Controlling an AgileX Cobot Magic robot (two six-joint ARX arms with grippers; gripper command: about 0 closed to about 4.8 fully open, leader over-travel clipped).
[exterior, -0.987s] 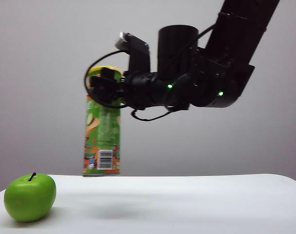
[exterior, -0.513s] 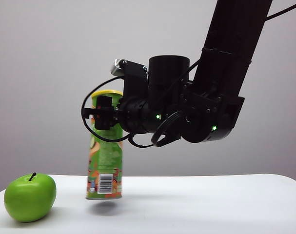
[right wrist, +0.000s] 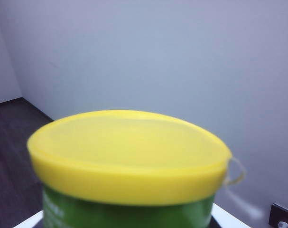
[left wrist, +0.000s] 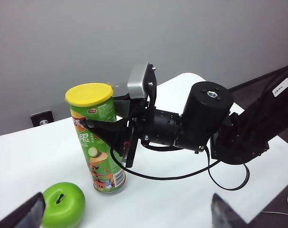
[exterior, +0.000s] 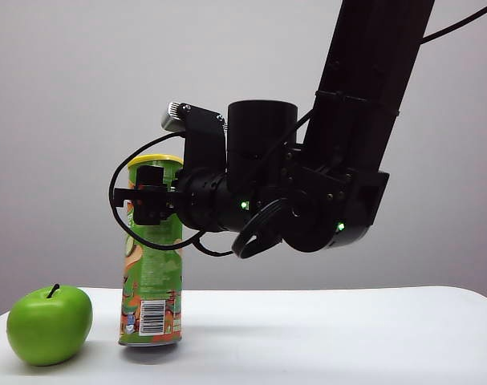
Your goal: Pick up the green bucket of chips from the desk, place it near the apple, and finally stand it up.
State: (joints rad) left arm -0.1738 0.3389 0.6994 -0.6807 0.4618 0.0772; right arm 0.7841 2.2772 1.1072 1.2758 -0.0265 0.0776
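The green bucket of chips (exterior: 151,281) stands upright, yellow lid on top, with its base at the desk (exterior: 347,337); whether it rests there or hovers just above I cannot tell. My right gripper (exterior: 151,204) is shut on the can's upper part, just below the lid. The apple (exterior: 49,325) sits a short gap to the can's left. From above, the left wrist view shows the can (left wrist: 98,142), the apple (left wrist: 63,204) and the right arm. My left gripper (left wrist: 127,216) is open and empty, high above the desk. In the right wrist view the lid (right wrist: 129,152) fills the lower middle of the picture.
The right arm (exterior: 307,200) reaches in from the upper right, with a black cable loop (exterior: 119,216) hanging beside the can. A wall socket (left wrist: 41,118) sits behind the desk. The desk's rounded far corner (left wrist: 191,78) lies behind the arm.
The right gripper has come down and moved left with the can in it. The can's base has dropped from above the desk to its surface, closer to the apple. The apple has not moved.
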